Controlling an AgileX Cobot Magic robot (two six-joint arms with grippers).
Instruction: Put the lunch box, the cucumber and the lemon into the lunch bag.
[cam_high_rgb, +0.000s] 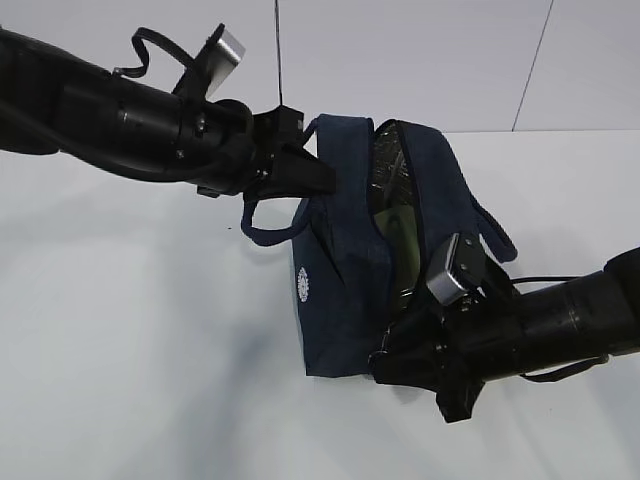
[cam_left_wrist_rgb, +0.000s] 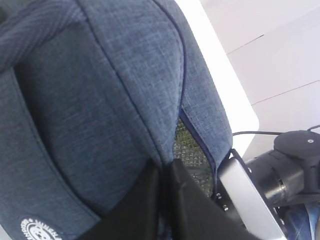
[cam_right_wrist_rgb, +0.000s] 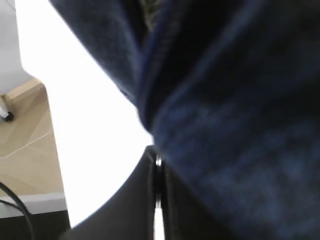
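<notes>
The navy lunch bag (cam_high_rgb: 340, 280) stands mid-table with its top zipper open and silver lining showing. My left gripper (cam_high_rgb: 318, 176) is shut on the bag's fabric at the upper left rim of the opening; it also shows in the left wrist view (cam_left_wrist_rgb: 165, 172), pinching the edge beside the lining (cam_left_wrist_rgb: 192, 150). My right gripper (cam_high_rgb: 388, 352) is shut at the near end of the opening. In the right wrist view (cam_right_wrist_rgb: 157, 165) a small metal glint sits between its fingers, against the bag (cam_right_wrist_rgb: 240, 100). Something greenish (cam_high_rgb: 393, 218) shows inside. The lunch box, cucumber and lemon cannot be told apart.
The white table (cam_high_rgb: 150, 330) spreads around the bag. A handle loop (cam_high_rgb: 262, 228) hangs below the left gripper. The round white logo (cam_high_rgb: 305, 282) faces left. The table edge and wooden floor (cam_right_wrist_rgb: 25, 125) show in the right wrist view.
</notes>
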